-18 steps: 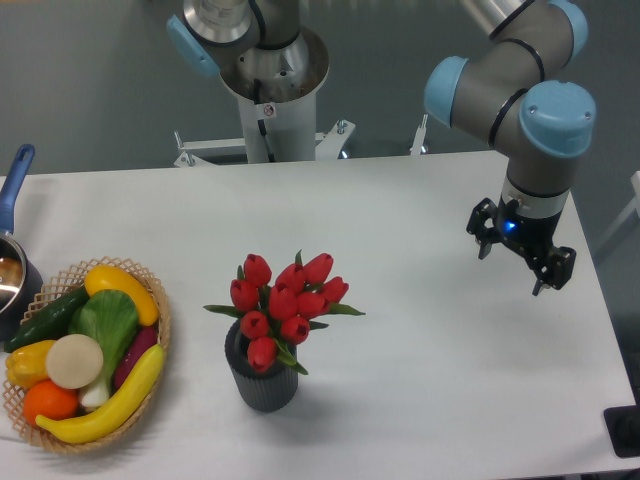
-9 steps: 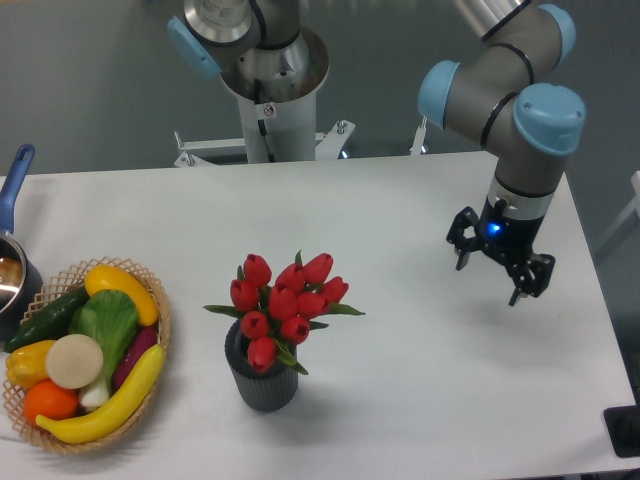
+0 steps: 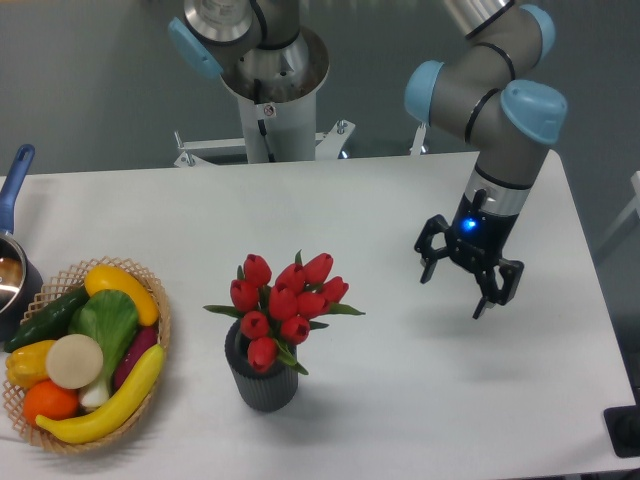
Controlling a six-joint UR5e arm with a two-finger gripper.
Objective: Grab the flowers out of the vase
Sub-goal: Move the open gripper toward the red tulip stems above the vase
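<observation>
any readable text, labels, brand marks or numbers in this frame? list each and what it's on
No text can be read anywhere in this frame.
Small white sticker with a red mark on the robot base column: too small and blurred to read.
Gripper: shows only a blue light, no lettering.
Vase, flowers, basket and pot: no markings visible.

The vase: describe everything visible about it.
The vase is a short, dark grey cylinder with fine vertical ribbing, matte-looking. It stands upright on the white table, right of the basket and apart from it. Red tulips fill its mouth, hiding most of the rim. The gripper hangs open well to its right, not touching it.
</observation>
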